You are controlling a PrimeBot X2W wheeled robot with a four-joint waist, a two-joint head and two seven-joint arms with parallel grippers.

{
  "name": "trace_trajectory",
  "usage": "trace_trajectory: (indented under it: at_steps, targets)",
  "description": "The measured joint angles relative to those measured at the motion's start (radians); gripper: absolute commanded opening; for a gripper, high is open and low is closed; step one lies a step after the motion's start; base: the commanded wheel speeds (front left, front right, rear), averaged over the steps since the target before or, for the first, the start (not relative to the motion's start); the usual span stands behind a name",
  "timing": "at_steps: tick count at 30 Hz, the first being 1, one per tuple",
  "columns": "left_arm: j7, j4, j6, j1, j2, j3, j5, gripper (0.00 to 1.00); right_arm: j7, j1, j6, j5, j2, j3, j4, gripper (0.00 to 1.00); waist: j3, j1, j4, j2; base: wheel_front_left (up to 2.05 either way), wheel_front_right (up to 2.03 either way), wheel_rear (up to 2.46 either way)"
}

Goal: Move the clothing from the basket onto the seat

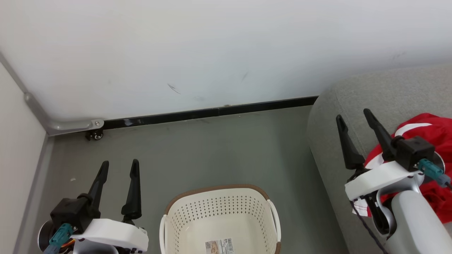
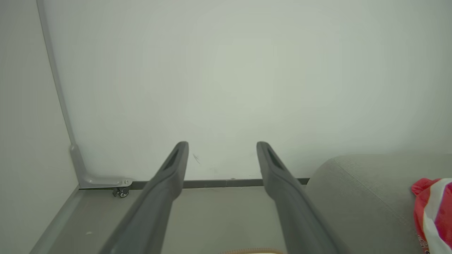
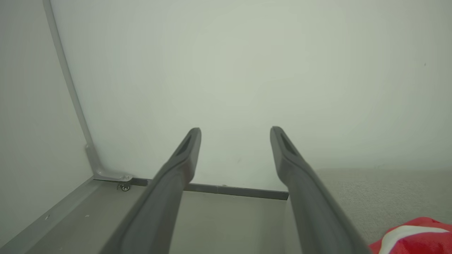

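The cream-white basket with a brown rim stands on the grey floor at the bottom centre of the head view; the part of its inside that I see holds no garment, just a barcode label. Red clothing with white trim lies bunched on the light-grey seat at the right, also seen as clothing and clothing. My left gripper hovers open left of the basket, holding nothing. My right gripper is open and holds nothing above the seat's rounded corner, just left of the clothing.
A white wall with a black skirting strip closes the far side. A grey panel frame with a small castor stands in the left corner. Bare grey floor stretches between basket, wall and seat.
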Motion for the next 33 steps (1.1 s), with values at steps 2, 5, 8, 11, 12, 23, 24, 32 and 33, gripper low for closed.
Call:
trace_trajectory:
  at_steps: [2, 5, 8, 11, 12, 23, 24, 32, 33]
  targets:
    - [0.000, 0.007, 0.007, 0.008, 0.000, 0.004, 0.002, 1.00, 0.008, 0.016, 0.000, -0.007, 0.015, -0.002, -0.007, 1.00, -0.007, 0.0000, 0.008, 0.0000, 0.00, 0.00, 0.00]
    - [0.000, 0.013, 0.016, 0.022, 0.002, 0.007, 0.013, 1.00, 0.017, 0.035, 0.000, -0.016, 0.031, -0.003, -0.015, 1.00, -0.018, 0.0000, 0.020, 0.0000, 0.00, 0.00, 0.00]
    - [0.000, 0.019, 0.029, 0.030, 0.004, 0.007, 0.028, 1.00, 0.027, 0.059, 0.000, -0.017, 0.045, -0.001, -0.019, 1.00, -0.027, 0.0000, 0.032, 0.0000, 0.00, 0.00, 0.00]
    - [0.000, 0.027, 0.039, 0.043, 0.008, 0.011, 0.037, 1.00, 0.029, 0.083, 0.000, -0.034, 0.055, -0.005, -0.023, 1.00, -0.036, 0.0000, 0.042, 0.0000, 0.00, 0.00, 0.00]
    - [0.000, 0.033, 0.041, 0.047, 0.009, 0.012, 0.037, 1.00, 0.031, 0.089, 0.000, -0.037, 0.057, -0.010, -0.024, 1.00, -0.039, 0.0000, 0.045, 0.0000, 0.00, 0.00, 0.00]
    - [0.000, 0.055, 0.073, 0.093, 0.007, 0.033, 0.054, 1.00, 0.058, 0.194, 0.000, -0.056, 0.093, -0.041, -0.049, 1.00, -0.069, 0.0000, 0.073, 0.0000, 0.00, 0.00, 0.00]
    - [0.000, 0.055, 0.073, 0.097, 0.006, 0.034, 0.054, 1.00, 0.058, 0.204, 0.000, -0.056, 0.094, -0.042, -0.051, 1.00, -0.071, 0.0000, 0.075, 0.0000, 0.00, 0.00, 0.00]
    - [0.000, 0.055, 0.085, 0.107, 0.005, 0.042, 0.073, 1.00, 0.079, 0.266, 0.000, -0.059, 0.100, -0.044, -0.075, 1.00, -0.083, 0.0000, 0.082, 0.0000, 0.00, 0.00, 0.00]
    - [0.000, 0.055, 0.085, 0.109, 0.005, 0.042, 0.074, 1.00, 0.085, 0.272, 0.000, -0.059, 0.102, -0.044, -0.076, 1.00, -0.084, 0.0000, 0.082, 0.0000, 0.00, 0.00, 0.00]
